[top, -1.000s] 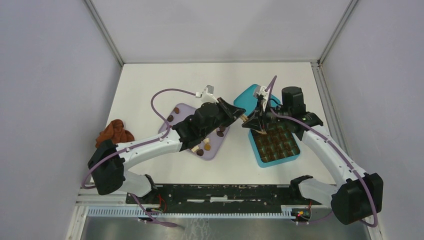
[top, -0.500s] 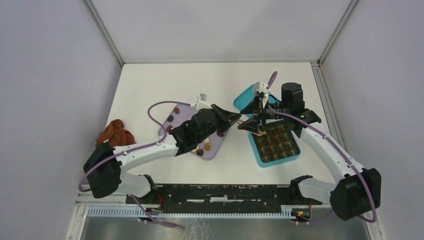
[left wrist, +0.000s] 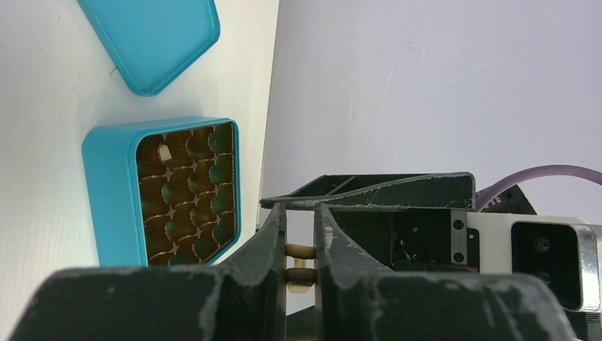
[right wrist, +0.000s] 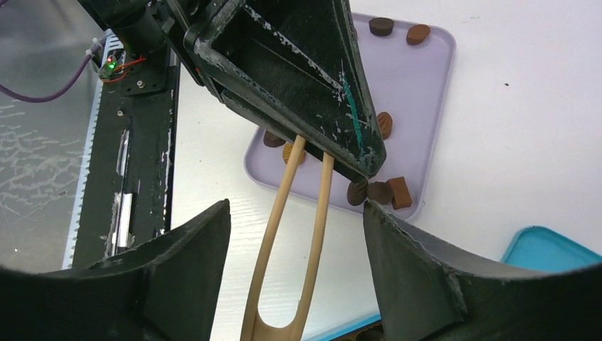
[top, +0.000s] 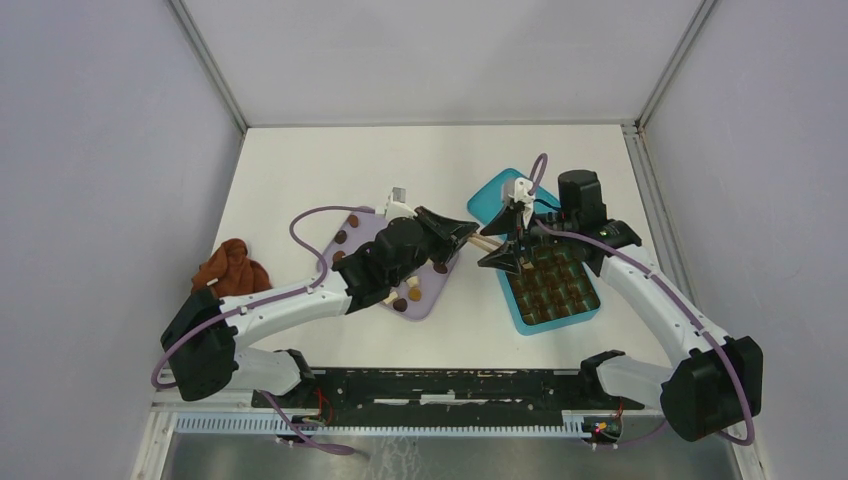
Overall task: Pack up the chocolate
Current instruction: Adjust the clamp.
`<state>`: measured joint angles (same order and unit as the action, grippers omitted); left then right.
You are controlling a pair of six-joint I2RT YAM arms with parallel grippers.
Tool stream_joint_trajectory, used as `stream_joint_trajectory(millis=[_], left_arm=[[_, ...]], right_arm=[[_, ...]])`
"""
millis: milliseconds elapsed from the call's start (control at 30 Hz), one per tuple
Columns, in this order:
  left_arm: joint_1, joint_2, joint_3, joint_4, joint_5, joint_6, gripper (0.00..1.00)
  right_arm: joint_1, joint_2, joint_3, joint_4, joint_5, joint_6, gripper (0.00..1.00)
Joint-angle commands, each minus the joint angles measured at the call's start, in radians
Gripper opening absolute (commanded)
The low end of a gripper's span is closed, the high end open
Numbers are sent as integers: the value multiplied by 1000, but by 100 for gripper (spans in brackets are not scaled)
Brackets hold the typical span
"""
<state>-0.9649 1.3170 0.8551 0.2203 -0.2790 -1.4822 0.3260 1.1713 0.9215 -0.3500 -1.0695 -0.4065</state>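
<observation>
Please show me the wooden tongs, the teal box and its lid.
wooden tongs (right wrist: 281, 206), right wrist view, left leg
teal box (left wrist: 110, 199), left wrist view, outer wall
lid (left wrist: 152, 35), left wrist view, flat middle

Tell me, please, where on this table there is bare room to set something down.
Free: the far strip of table behind the purple tray and teal lid; also the near strip before the tray and teal box. Crowded: the gap between tray and box, where the left gripper holds tongs inside the open right gripper.

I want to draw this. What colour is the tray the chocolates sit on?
The tray is pale lilac purple, clearest in the right wrist view.
</observation>
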Motion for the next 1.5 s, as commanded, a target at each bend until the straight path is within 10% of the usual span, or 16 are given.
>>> stream_joint_trajectory(millis=[0,233,633,967,1233,1467], left_arm=[[3,-22,-4,65,-8,-61,2],[5,-27,-12,72,-15,-73,2],[3,-18,-22,84,-18,-105,2],[4,-13,-27,102,-14,-118,6],[3,-69,7,-59,-56,-19,78],[1,-216,145,-514,-235,256,82]], right_arm=[[21,-16,29,67,16,34,71],[54,-9,48,84,58,69,43],[71,-5,61,76,91,81,51],[84,6,77,53,133,61,30],[83,18,109,32,154,82,18],[77,26,103,13,158,79,26]])
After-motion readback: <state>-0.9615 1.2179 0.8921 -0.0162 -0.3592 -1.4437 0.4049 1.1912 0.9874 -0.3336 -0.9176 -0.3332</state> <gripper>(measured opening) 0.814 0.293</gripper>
